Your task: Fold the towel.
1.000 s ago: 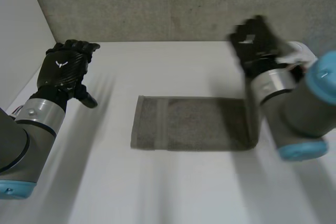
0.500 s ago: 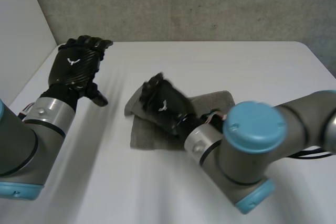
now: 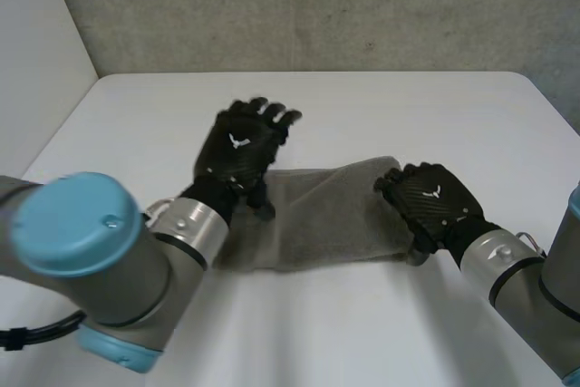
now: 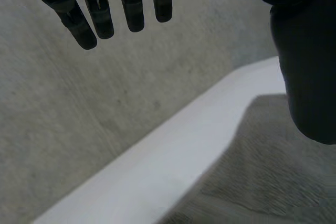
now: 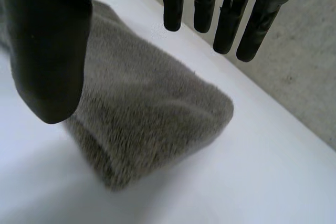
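loosely folded towel (image 3: 326, 215) lies on table (image 3: 453, 115).

One towel (image 3: 335, 215), one table (image 3: 381, 101), and two hands: left hand (image 3: 240, 147) and right hand (image 3: 433, 206).

Grey towel (image 3: 326, 215) (folded) on table

White table (image 3: 362, 115), grey concrete wall (image 3: 317, 6) behind (mottled), plain white panel (image 3: 36, 52) at left
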Controlling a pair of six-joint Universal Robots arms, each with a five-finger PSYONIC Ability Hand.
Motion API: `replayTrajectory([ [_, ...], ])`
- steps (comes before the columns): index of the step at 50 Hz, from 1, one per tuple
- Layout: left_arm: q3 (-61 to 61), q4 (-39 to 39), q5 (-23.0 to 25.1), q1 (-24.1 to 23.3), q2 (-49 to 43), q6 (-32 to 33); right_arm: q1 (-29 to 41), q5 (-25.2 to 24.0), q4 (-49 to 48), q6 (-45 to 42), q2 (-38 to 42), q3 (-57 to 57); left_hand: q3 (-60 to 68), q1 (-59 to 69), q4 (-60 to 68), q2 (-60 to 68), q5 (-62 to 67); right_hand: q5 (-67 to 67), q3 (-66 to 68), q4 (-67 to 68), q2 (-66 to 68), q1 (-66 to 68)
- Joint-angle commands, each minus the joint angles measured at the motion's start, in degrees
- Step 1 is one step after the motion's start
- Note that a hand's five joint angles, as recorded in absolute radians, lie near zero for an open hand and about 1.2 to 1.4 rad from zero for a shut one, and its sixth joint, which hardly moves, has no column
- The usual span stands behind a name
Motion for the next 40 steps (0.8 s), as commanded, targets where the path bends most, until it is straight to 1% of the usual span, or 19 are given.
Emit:
replayTrajectory([
  [1, 4.4, -3.4, -7.2, -0.9, -8.9, 2.1, -0.4, 0.6, -2.1, -0.3, 5.7, -0.9, -3.0, -4.3, -4.3, -3.8, -11.6, 5.4, 6.3, 6.3, 6.8, 6.2],
  [3, 6.1, -5.2, -11.3, -0.8, -11.7, 3.2, -0.5, 0.7, -2.1, -0.3, 7.7, -1.7, -3.1, -4.4, -4.4, -4.0, -11.8, 8.8, 9.7, 9.6, 10.2, 9.5],
  [5, 6.5, -5.9, -12.7, -0.6, -12.5, 3.0, -0.6, 0.7, -2.1, -0.2, 8.5, -2.2, -3.3, -4.6, -4.6, -4.1, -12.0, 9.4, 10.4, 10.3, 10.8, 10.2],
  [6, 6.5, -5.9, -12.7, -0.6, -12.5, 3.0, -0.6, 0.7, -2.1, -0.2, 8.6, -2.2, -3.3, -4.6, -4.6, -4.1, -12.0, 9.4, 10.4, 10.3, 10.8, 10.2],
  [12, 6.2, -6.4, -13.2, -0.4, -12.4, 2.8, 0.1, 3.3, -2.2, -0.2, 10.5, -3.9, -3.8, -5.1, -5.1, -4.6, -12.5, 25.8, 26.7, 26.6, 27.2, 26.5],
  [13, 6.2, -6.4, -13.2, -0.9, -12.0, 2.8, 0.1, 4.3, -2.3, -0.2, 10.6, -4.3, -3.8, -5.1, -5.1, -4.6, -12.5, 31.4, 32.3, 32.3, 32.8, 32.2],
  [14, 6.1, -6.4, -13.2, -0.9, -12.0, 2.8, 0.1, 4.3, -2.3, -0.2, 10.6, -4.3, -3.8, -5.1, -5.1, -4.6, -12.5, 31.5, 32.4, 32.4, 32.9, 32.2],
  [16, 6.1, -6.4, -13.2, -1.2, -11.3, 2.7, 0.3, 7.1, -2.9, -0.2, 10.6, -5.0, -3.8, -5.1, -5.1, -4.6, -12.5, 49.4, 50.3, 50.3, 50.8, 50.1],
  [17, 6.1, -6.4, -13.2, -1.2, -11.3, 2.7, 0.3, 7.1, -2.9, -0.2, 10.6, -5.0, -3.8, -5.1, -5.1, -4.6, -12.5, 49.5, 50.4, 50.4, 50.9, 50.2],
  [18, 6.0, -6.4, -13.2, -1.3, -10.8, 2.6, 0.4, 8.5, -3.4, -0.3, 10.6, -5.2, -3.8, -5.1, -5.1, -4.6, -12.5, 58.0, 58.9, 58.9, 59.4, 58.7],
  [19, 6.0, -6.5, -13.2, -1.5, -10.0, 2.6, 0.4, 10.1, -3.8, -0.4, 10.3, -5.5, -4.0, -5.3, -5.3, -4.8, -12.6, 59.7, 60.6, 60.6, 61.1, 60.4],
  [25, 5.8, -6.7, -13.3, -1.9, -7.1, 2.6, 0.4, 12.0, -3.1, -3.8, 9.5, -5.5, -4.0, -5.3, -5.3, -4.8, -12.6, 59.7, 60.6, 60.6, 61.1, 60.4],
  [27, 5.3, -7.7, -13.3, -1.4, -5.1, 2.6, 0.2, 12.8, -1.3, -10.7, 7.4, -4.4, -4.0, -5.3, -5.3, -4.8, -12.6, 59.7, 60.6, 60.6, 61.1, 60.4],
  [28, 5.3, -7.7, -13.3, -1.4, -5.1, 2.6, 0.2, 12.8, -1.3, -10.7, 7.4, -4.4, -4.0, -5.3, -5.3, -4.8, -12.6, 59.7, 60.6, 60.6, 61.1, 60.4],
  [30, 4.5, -8.8, -13.2, -0.2, -1.8, 2.6, -0.6, 14.3, -0.3, -18.4, 3.8, -2.7, -4.0, -5.3, -5.3, -4.8, -12.6, 59.7, 60.6, 60.6, 61.1, 60.4],
  [33, 3.3, -9.4, -13.1, 2.2, 1.8, 2.6, -0.6, 15.6, -0.3, -21.8, 2.3, -2.4, -4.0, -5.3, -5.3, -4.8, -12.7, 59.7, 60.6, 60.6, 61.1, 60.4],
  [35, 2.6, -9.4, -12.9, 3.5, 3.2, 2.8, 0.6, 17.2, -0.7, -26.3, 0.0, -2.9, -4.0, -5.3, -5.3, -4.8, -12.7, 59.7, 60.6, 60.6, 61.1, 60.4],
  [39, 2.2, -9.4, -12.4, 5.1, 5.5, 2.7, 3.7, 16.6, -1.2, -27.7, -2.0, -4.9, -4.0, -5.3, -5.3, -4.8, -12.7, 59.7, 60.6, 60.6, 61.1, 60.4],
  [40, 2.3, -9.4, -12.4, 5.6, 6.2, 2.7, 7.1, 15.9, -2.0, -27.7, -2.3, -6.5, -4.0, -5.3, -5.3, -4.8, -12.7, 59.7, 60.6, 60.6, 61.1, 60.4],
])
